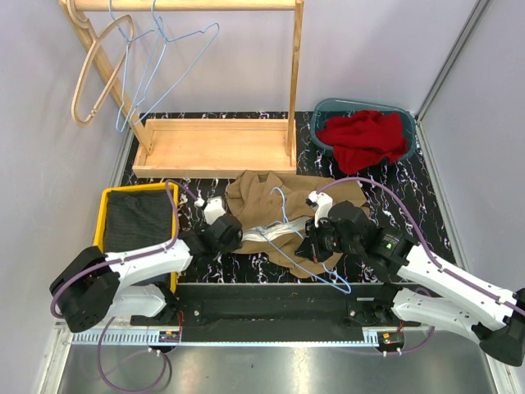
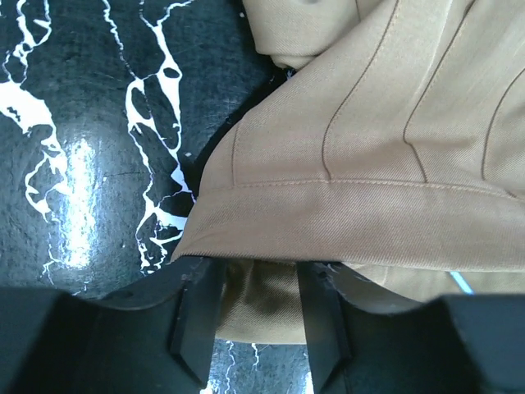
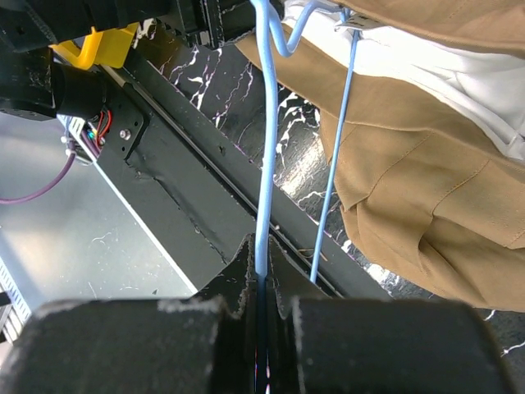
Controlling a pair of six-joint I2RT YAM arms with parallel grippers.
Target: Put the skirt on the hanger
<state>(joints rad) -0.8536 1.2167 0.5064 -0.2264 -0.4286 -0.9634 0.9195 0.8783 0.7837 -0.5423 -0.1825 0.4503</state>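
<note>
Right gripper (image 3: 261, 275) is clenched on the blue hanger (image 3: 264, 148), whose wire runs into the tan skirt (image 3: 426, 180). Left gripper (image 2: 261, 328) straddles the skirt's edge on the marbled table (image 2: 98, 82), jaws half apart; I cannot tell whether it pinches.

The tabletop (image 1: 431, 189) is bare to the right of the skirt (image 1: 262, 197), so there is room to pass. The yellow bin (image 1: 102, 222) blocks the left side. The wooden rack (image 1: 213, 168) and the teal tub (image 1: 318, 123) block the back. The left arm (image 1: 148, 258) and right arm (image 1: 435, 275) crowd the front.
</note>
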